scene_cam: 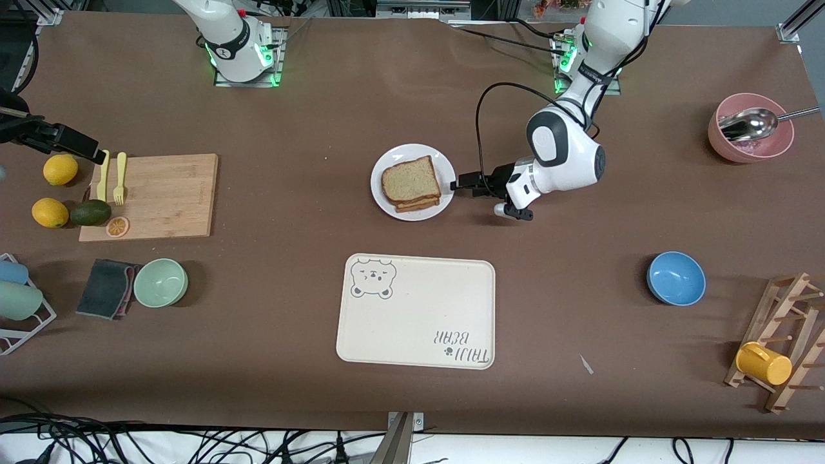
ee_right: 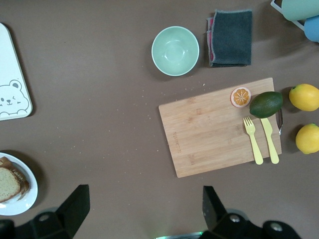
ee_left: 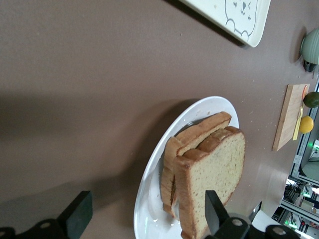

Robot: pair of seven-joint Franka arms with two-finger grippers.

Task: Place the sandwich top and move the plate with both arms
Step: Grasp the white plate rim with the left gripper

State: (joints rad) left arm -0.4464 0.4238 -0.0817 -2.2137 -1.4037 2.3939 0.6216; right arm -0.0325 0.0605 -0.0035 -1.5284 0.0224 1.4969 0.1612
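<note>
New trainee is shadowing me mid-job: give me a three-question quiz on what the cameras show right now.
1. True or false: the sandwich top lies on the stack on the plate.
2. Which gripper is beside the plate's rim? A) left gripper B) right gripper
3. Fill in: the bear-print tray lies ____ to the front camera than the plate.

Key: 1 true; 2 A, with open jaws, while the right gripper hangs open over bare table by the cutting board; 3 nearer.

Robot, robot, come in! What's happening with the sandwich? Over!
Left gripper open at plate rim. Right gripper open, waiting high. Sandwich top on sandwich. Nothing blocking.
</note>
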